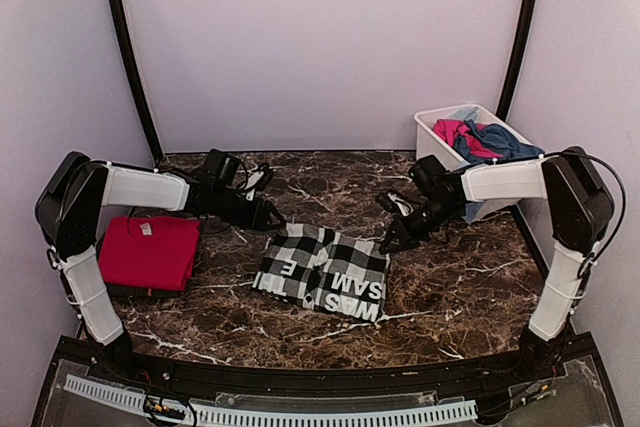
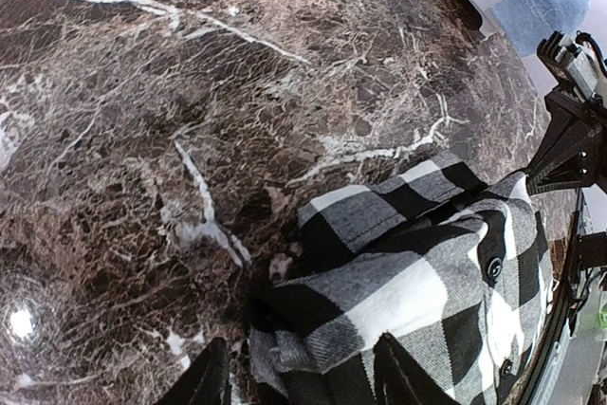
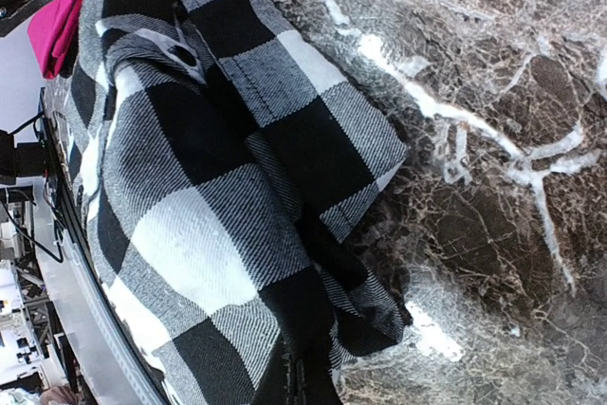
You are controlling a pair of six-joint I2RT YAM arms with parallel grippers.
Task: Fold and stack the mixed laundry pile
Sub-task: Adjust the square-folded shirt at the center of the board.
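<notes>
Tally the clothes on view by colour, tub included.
Red tee: 1
Black-and-white checked garment: 1
Pink piece, in the white tub: 1
Blue cloth, in the tub: 1, perhaps more bunched together
Total: 4 told apart

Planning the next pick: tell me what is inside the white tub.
Inside the white tub lie a pink piece and a blue piece, bunched together. Anything beneath them is covered.
</notes>
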